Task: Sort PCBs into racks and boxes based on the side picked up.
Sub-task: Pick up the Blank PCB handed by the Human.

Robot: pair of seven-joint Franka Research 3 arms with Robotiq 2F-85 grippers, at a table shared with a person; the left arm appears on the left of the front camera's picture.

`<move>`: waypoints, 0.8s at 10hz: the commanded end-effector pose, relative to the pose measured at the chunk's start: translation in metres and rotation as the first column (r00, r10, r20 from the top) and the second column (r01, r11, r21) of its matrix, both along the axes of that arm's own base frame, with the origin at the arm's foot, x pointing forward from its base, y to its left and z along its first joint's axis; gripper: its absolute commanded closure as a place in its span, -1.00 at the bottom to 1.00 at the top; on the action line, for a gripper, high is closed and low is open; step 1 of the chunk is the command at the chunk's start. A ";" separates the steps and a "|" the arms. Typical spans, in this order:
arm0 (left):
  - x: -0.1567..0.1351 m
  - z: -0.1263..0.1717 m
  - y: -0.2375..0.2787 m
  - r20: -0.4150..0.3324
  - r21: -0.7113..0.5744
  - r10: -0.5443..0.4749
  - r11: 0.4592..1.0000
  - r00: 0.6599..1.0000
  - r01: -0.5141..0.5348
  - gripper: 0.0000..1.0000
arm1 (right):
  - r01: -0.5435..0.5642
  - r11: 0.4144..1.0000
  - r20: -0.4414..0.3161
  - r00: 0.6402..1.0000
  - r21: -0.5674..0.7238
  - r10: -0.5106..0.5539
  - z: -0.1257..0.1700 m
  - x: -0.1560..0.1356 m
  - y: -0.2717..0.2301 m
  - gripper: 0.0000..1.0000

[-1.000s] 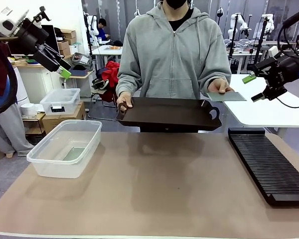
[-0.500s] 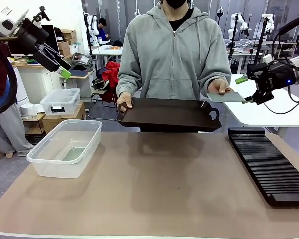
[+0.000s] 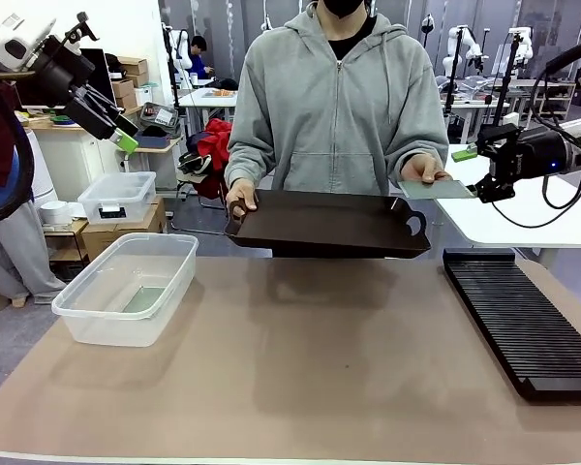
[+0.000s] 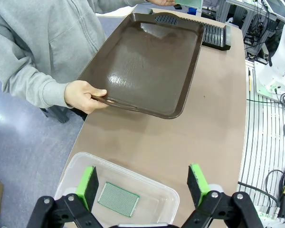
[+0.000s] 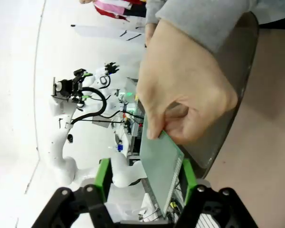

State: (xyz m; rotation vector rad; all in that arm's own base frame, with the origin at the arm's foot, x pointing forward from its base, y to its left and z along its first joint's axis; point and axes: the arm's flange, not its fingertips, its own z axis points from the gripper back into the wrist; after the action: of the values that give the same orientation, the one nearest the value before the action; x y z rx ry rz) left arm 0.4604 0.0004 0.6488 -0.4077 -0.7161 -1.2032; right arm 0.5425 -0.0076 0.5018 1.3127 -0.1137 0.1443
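The person's hand (image 3: 427, 170) holds out a thin pale green PCB (image 3: 438, 189) to the right of the tray. My right gripper (image 3: 472, 175) is open, with one finger above and one below the board's outer end. In the right wrist view the PCB (image 5: 161, 166) stands between my green pads (image 5: 103, 173), apart from both, still pinched by the hand (image 5: 185, 90). My left gripper (image 3: 119, 134) hangs open high at the far left, above the clear box (image 3: 126, 288). A second PCB (image 4: 118, 199) lies flat in that box (image 4: 133, 172). The black slotted rack (image 3: 523, 325) lies at the right.
The person's other hand holds a dark brown handled tray (image 3: 324, 223) over the table's far edge. A smaller lidded clear tub (image 3: 116, 197) sits on cartons behind the box. A white table (image 3: 523, 221) stands behind the rack.
My right gripper has moved left toward the person's hand and now straddles the held PCB's end. The left arm, tray and box have not moved.
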 end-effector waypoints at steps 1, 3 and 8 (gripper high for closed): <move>0.000 -0.001 0.000 -0.001 0.001 0.001 1.000 1.000 -0.001 -1.00 | -0.036 0.998 -0.018 0.999 0.045 0.037 -0.002 0.009 -0.002 1.00; 0.000 -0.001 0.000 -0.001 0.001 0.001 1.000 1.000 -0.001 -1.00 | -0.039 0.998 -0.044 0.998 0.050 0.041 -0.006 0.010 -0.003 1.00; 0.000 -0.001 0.000 -0.001 0.001 0.001 1.000 1.000 -0.001 -1.00 | -0.037 0.994 -0.095 0.994 0.107 0.047 -0.014 0.014 -0.006 1.00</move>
State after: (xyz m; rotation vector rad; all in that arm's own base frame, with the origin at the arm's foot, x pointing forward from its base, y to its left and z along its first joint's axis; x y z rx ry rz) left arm 0.4604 0.0004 0.6488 -0.4077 -0.7161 -1.2032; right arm 0.5530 -0.0126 0.4807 1.3760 -0.0293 0.1259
